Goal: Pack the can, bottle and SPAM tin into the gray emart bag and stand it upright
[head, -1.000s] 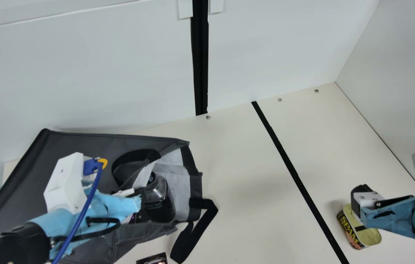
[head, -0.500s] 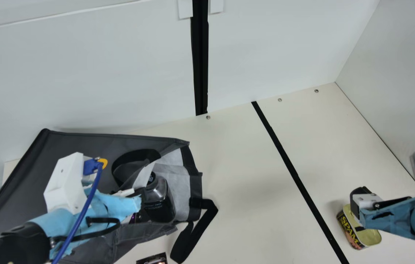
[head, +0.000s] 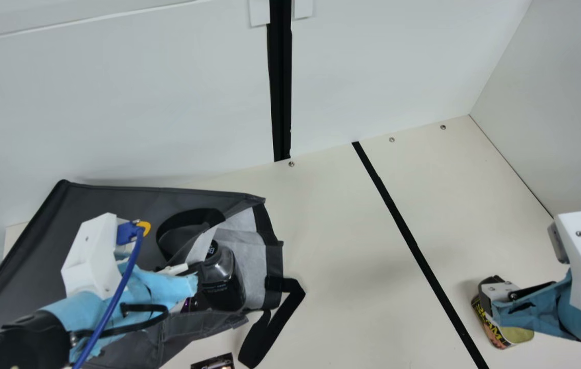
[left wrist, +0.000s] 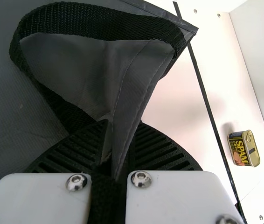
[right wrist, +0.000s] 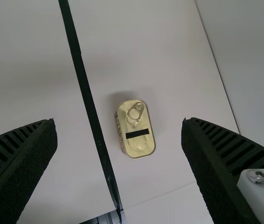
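Right gripper [right wrist: 118,121]: fingers wide above the SPAM tin [right wrist: 138,131], which rests on the table [head: 346,230]. Left gripper [left wrist: 123,128]: fingers pinching the bag's rim [left wrist: 134,95]. Caution: off-center descent may make 1 finger strike the tin; grip slippage may drop the rim over the bottle [head: 222,284].

SPAM tin [head: 518,335] partly hidden behind right claw [head: 491,289], gray bag [head: 116,202] and dark item [head: 213,363] cut by main view's bottom edge

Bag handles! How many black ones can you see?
2. In the main view, one handle loops over the gray emart bag's side; the other handle trails from its mouth onto the table.
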